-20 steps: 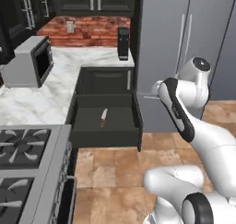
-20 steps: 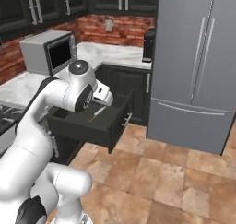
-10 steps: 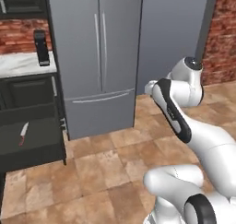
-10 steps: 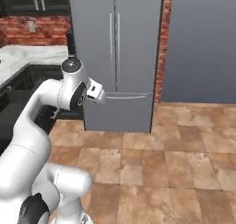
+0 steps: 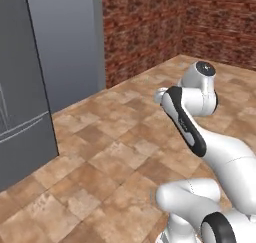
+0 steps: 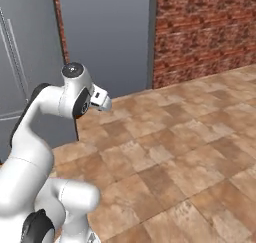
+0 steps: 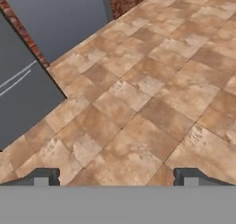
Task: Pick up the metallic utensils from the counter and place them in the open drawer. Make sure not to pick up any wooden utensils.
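- In your left base view, the white arm with dark joints (image 5: pixel 192 112) folded over the terracotta tiled floor (image 5: pixel 115 162). The tall grey fridge (image 5: pixel 22 77) stood at the left edge, and a red brick wall (image 5: pixel 165 27) ran behind. From this side you could not tell how the fingers stood.
- In your right base view, the two-finger gripper (image 6: pixel 102 101) pointed right over the tiles, with the fridge behind it to the left and the brick wall beyond it to the right.
- In your hand view, the two dark fingertips (image 7: pixel 44 177) stood wide apart with nothing between them; bare floor lay ahead of them, and the fridge was far ahead to their left. You could see neither knife nor drawer here, so their place cannot be told.
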